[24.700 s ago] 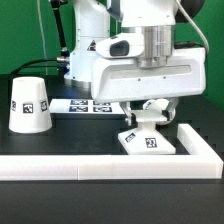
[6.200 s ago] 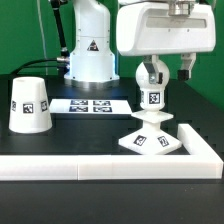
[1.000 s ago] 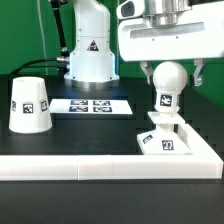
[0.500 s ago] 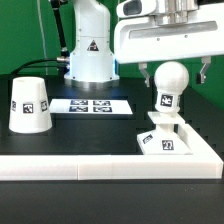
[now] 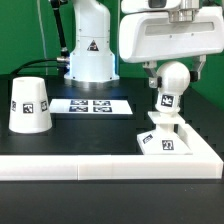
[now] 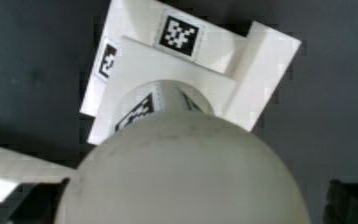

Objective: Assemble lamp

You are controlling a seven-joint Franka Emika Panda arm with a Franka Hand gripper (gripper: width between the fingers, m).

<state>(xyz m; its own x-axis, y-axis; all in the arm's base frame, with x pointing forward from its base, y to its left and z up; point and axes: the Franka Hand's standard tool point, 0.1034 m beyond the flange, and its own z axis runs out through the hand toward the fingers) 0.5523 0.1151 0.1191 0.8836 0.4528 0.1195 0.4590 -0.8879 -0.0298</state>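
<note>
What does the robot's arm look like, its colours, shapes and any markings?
The arm is glossy white with rounded shells and a black triangular logo. Its gripper is a wide white box with two short dark fingers.

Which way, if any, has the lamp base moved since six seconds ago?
Yes. The lamp base slid toward the exterior view's right, away from the marker board, and turned from corner-on to square-on.

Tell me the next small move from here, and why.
Probably turn the open gripper around the bulb, to grip it again: it stands upright on the base, jaws open either side, and the shade waits untouched at the exterior view's left.
</note>
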